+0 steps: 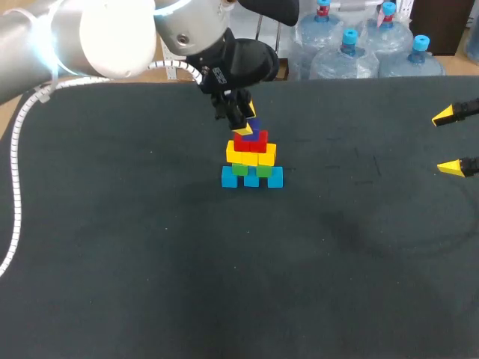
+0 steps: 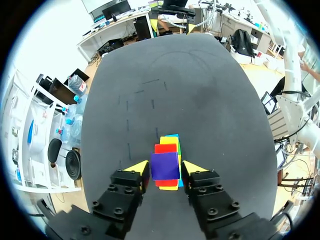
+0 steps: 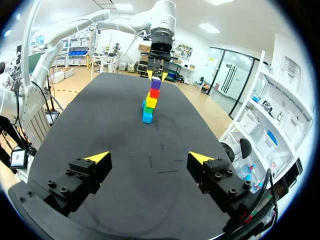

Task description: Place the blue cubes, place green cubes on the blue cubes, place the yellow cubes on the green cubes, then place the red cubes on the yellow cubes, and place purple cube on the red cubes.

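The left end effector [image 2: 165, 169] is opening to let go of the purple cube [image 2: 165, 165], one yellow-tipped finger [image 2: 138, 168] beside each of two opposite sides, so the gap between the fingers is a little wider than the cube itself. The fingers point down over the tower, and the purple cube sits at its very top, directly above the red cubes [image 1: 251, 140]; from the right wrist view its underside looks to be touching them. Below the red cubes comes a layer of yellow cubes [image 1: 251, 155], then the green cubes [image 1: 251, 170], then a row of three blue cubes [image 1: 252, 179] standing on the dark counter [image 1: 150, 262], each layer but the green one a little wider than the one above it. The tower stands near the middle of the counter, toward its far side in the head view, with the left arm [image 1: 90, 34] coming in above it from the far left corner. The right end effector [image 3: 149, 159] hangs well apart from the tower at the right edge of the counter, its fingers spread wide with nothing between them, and it points along the counter toward the stack
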Available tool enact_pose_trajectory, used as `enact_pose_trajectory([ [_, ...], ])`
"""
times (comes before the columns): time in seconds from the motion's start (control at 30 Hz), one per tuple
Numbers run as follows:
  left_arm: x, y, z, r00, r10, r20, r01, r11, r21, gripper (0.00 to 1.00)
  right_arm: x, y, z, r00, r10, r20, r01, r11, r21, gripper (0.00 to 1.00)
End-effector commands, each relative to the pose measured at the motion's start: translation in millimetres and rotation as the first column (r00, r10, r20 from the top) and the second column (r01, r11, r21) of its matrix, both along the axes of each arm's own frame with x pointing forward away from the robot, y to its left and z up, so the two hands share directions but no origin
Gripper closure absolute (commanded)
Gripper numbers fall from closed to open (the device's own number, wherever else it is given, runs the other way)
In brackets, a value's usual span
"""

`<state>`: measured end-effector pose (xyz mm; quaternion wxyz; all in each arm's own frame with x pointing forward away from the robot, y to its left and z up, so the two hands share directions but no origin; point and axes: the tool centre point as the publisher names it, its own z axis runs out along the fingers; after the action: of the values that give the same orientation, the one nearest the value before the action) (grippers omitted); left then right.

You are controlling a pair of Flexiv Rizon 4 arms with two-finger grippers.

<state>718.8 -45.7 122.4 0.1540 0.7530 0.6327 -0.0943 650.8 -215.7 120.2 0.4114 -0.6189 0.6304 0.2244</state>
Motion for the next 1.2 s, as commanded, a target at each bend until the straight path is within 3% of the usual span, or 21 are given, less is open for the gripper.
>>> enact_pose_trajectory([
  [0.03,3.8,-0.4,-0.2,1.0,-0.003,-0.007,0.003,1.0,0.002,0.56,0.7,0.5,-0.8,1.0,0.001,0.001,-0.001,1.0,0.001,0.0],
  [0.23,4.2,-0.4,-0.1,1.0,-0.004,-0.007,0.004,1.0,0.003,0.49,0.7,0.5,-0.8,1.0,0.001,0.001,-0.001,1.0,0.001,0.0],
  [0.3,4.3,-0.4,1.4,1.0,-0.006,-0.006,0.006,1.0,0.002,0.3,0.7,0.5,-0.8,1.0,0.001,0.001,-0.001,1.0,0.001,0.0],
  [0.37,4.6,0.1,3.1,1.0,-0.015,0.001,0.015,1.0,0.01,0.0,0.7,0.5,-0.8,1.0,0.001,0.001,-0.001,1.0,0.001,0.0],
  [0.6,-0.7,10.3,26.2,0.998,-0.048,0.041,0.05,0.998,-0.033,0.0,0.7,0.5,-0.8,1.0,0.001,0.001,-0.001,1.0,0.001,0.0],
  [0.93,-2.8,63.6,76.4,0.986,0.043,0.159,-0.012,0.983,-0.186,0.0,0.7,0.5,-0.8,1.0,0.001,0.001,-0.001,1.0,0.001,0.0],
  [1.1,-4.4,97.8,95.3,0.971,0.125,0.202,-0.056,0.947,-0.315,0.0,0.7,0.5,-0.8,1.0,0.001,0.001,-0.001,1.0,0.001,0.0],
  [1.2,-4.4,97.8,95.3,0.971,0.125,0.202,-0.056,0.947,-0.315,0.0,0.7,0.5,-0.8,1.0,0.001,0.001,-0.001,1.0,0.001,0.0],
])
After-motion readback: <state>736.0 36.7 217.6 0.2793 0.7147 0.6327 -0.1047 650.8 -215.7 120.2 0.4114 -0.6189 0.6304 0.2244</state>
